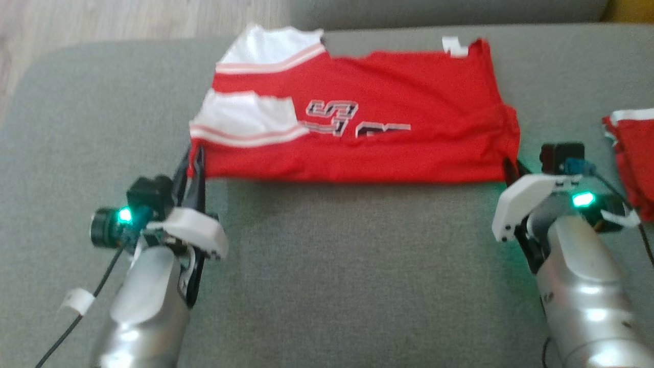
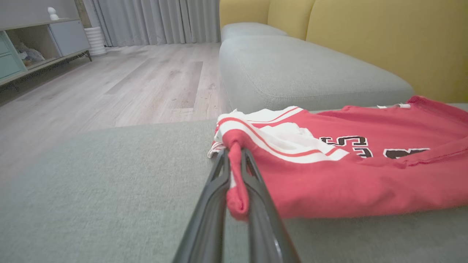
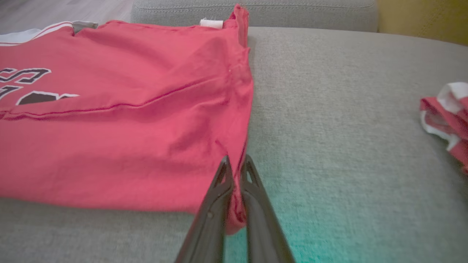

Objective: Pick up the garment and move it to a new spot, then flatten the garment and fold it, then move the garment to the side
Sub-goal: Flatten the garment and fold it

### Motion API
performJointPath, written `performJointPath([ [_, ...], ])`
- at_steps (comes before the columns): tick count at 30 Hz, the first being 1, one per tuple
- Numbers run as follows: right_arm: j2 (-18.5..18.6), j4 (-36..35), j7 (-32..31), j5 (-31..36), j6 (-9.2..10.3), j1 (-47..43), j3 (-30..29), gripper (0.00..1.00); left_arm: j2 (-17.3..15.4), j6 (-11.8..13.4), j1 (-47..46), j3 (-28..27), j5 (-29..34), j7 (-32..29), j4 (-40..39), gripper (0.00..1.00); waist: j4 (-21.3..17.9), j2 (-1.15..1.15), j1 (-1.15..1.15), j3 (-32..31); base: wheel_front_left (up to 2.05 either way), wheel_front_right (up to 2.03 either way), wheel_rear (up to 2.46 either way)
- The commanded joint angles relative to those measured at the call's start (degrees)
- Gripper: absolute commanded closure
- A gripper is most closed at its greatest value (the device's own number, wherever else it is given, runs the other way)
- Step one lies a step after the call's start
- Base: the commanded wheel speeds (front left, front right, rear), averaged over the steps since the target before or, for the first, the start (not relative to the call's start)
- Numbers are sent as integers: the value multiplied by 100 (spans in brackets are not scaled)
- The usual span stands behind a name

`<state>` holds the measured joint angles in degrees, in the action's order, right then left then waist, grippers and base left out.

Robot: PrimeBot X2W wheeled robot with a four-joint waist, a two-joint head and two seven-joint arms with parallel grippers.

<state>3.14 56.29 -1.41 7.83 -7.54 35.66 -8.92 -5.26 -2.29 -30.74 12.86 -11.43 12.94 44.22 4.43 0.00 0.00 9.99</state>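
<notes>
Red garment (image 1: 388,128), white striped sleeves, black-and-white number print: laid folded and flat across far half of grey seat cushion (image 1: 317,266). Long fold edge toward near side, sleeves stacked at left end, white tag at far-right corner.

Near-left corner of garment: pinched btwn closed fingers of left gripper (image 1: 196,156). Seen in left wrist view as a roll of red cloth squeezed in the gap along the fingers.

Near-right corner: nipped by right gripper (image 1: 510,168), fingers shut tight w/ a fold of red hem caught btwn them, per right wrist view.

Both grippers low over cushion; contact w/ cushion surface not determinable.

Second red-and-white cloth item (image 1: 631,153): bunched at right edge of cushion, well apart from garment, untouched.

Beyond far edge: another grey cushion (image 2: 310,69), yellow backrest (image 2: 384,36). Off left edge: wood floor (image 2: 128,84), grey curtains (image 2: 153,20).
</notes>
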Motion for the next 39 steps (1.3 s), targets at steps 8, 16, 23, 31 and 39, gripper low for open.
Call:
performJointPath([
  [8, -7, -526, -288, -170, 5, -551, 219, 100, -480, -206, 482, 122, 132, -297, 126, 100, -81, 0, 0, -877, 0, 0, 0],
  [16, 244, -1754, -1332, -837, 5, -1521, 768, 100, -901, -455, 1166, 567, 103, -1031, -379, 100, -127, 0, 0, -1255, 0, 0, 0],
  [23, 211, -3313, -1813, -1248, 5, -2613, 603, 100, -1131, -499, 1777, 701, -270, -1701, -1399, 100, -129, 0, 0, -1307, 0, 0, 0],
  [31, 0, -3971, -1591, -1256, 5, -3171, 308, 100, -1137, -350, 2164, 712, -402, -2048, -2044, 100, -189, 0, 0, -1232, 0, 0, 0],
  [39, -24, -4078, -296, -1773, 5, -2950, 364, 0, -775, 349, 1996, 328, -461, -1207, -2575, 0, -272, 0, 0, -1086, 0, 0, 0],
])
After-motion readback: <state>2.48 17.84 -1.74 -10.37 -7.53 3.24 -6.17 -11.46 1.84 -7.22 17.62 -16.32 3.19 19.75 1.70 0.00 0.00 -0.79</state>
